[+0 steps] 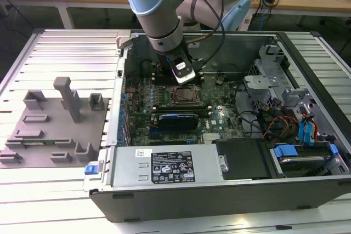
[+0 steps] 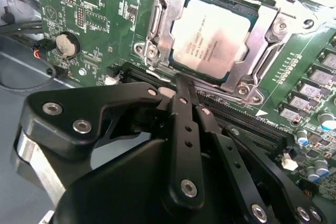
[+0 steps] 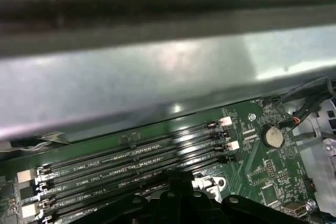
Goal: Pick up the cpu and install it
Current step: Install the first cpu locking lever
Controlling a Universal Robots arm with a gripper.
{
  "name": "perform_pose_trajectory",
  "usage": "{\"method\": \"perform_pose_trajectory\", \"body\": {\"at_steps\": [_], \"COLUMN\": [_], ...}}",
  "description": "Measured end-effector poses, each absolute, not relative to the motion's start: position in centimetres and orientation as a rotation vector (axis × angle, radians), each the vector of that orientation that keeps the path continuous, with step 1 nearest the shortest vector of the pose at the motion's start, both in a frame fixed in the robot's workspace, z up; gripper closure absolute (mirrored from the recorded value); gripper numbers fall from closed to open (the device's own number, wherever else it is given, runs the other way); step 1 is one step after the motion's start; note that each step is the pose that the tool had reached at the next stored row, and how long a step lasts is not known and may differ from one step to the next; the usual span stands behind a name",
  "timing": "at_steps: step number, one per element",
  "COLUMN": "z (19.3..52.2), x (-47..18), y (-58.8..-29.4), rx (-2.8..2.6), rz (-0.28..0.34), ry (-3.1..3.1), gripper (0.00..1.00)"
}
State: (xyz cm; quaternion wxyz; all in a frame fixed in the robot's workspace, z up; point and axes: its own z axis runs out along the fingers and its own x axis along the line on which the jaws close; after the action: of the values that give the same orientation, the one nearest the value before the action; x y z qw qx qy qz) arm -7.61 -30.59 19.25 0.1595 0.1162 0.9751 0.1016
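— One gripper [image 2: 181, 85], right by the lens in the second wrist view: its fingers [image 2: 185, 129] press together with nothing between them.

— And the cpu [image 2: 212, 38]?

— Just past the fingertips, lying flat inside the socket frame [image 2: 157, 24] on the green board [image 2: 94, 19].

— So which step?

— Placement looks done, I judge; the frame's bracket seems unlatched. Any further move needs a gentle, level touch. Farther off lies the case wall [image 3: 157, 77].

The exterior view looks steeply down on the open grey metal computer case [image 1: 219, 190]. Both wrist views sit close above its green circuit board [image 2: 105, 19] [image 3: 273, 171].
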Motion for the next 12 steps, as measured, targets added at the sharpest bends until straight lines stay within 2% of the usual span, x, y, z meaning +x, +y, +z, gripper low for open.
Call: {"method": "perform_pose_trajectory", "body": {"at_steps": [12], "z": [20.3], "x": [-7.6], "y": [-30.6], "rx": [0.331], "rz": [0.288], "ry": [2.783], "gripper": [0.89]}}
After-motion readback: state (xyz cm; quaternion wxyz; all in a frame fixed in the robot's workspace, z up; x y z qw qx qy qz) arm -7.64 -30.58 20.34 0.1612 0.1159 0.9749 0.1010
